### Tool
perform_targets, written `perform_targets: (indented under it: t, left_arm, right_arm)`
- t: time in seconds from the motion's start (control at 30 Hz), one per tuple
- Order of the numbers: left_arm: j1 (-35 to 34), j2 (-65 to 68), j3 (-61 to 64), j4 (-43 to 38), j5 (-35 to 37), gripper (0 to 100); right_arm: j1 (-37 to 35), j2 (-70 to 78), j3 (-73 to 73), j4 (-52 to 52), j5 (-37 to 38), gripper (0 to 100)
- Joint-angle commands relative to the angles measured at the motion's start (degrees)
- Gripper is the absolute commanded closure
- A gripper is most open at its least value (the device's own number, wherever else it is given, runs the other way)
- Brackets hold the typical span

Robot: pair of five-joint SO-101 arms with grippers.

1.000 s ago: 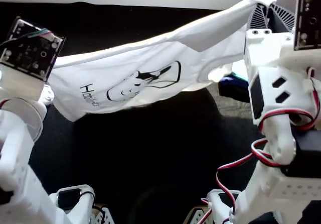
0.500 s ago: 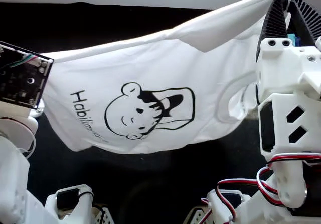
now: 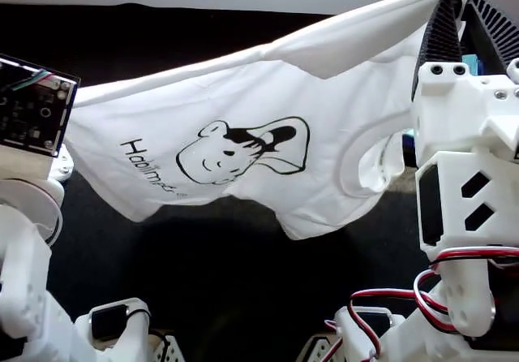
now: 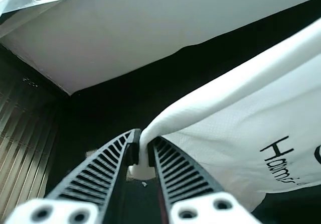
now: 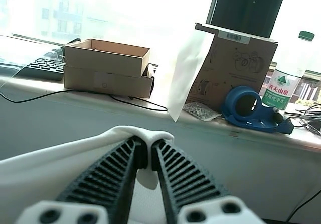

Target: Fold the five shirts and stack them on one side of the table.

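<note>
At left the left gripper (image 4: 144, 146) is clamped on a bunched corner of the white shirt (image 3: 243, 110), jaws almost together with only cloth between. The shirt hangs spread in the air between the two arms over the black table (image 3: 243, 289), print facing the high view, lower edge sagging free. At right the right gripper (image 5: 148, 151) is pinched on the opposite corner, held higher. The cloth looks light and limp, so corners or shoulder seams seem the best holds, and the middle will likely droop.
</note>
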Motion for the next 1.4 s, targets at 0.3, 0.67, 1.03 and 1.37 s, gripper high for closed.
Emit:
perform_targets:
  t: [0.3,0.67,1.03,1.37]
  left_arm:
    - [-1.1,-13.8,7.5,1.2,0.2,99]
    - [-1.1,-19.2,7.7,1.1,0.2,99]
    - [-1.2,-9.0,21.4,-7.9,0.1,99]
    - [-0.7,15.5,24.1,-24.5,0.2,99]
  right_arm:
    - [0.1,-5.0,-1.8,0.2,0.4,99.2]
    - [0.1,-9.1,-2.0,0.1,0.5,99.2]
    - [-2.0,-2.7,14.7,-4.4,0.4,99.2]
    - [-6.0,15.0,31.0,-29.1,0.4,99.2]
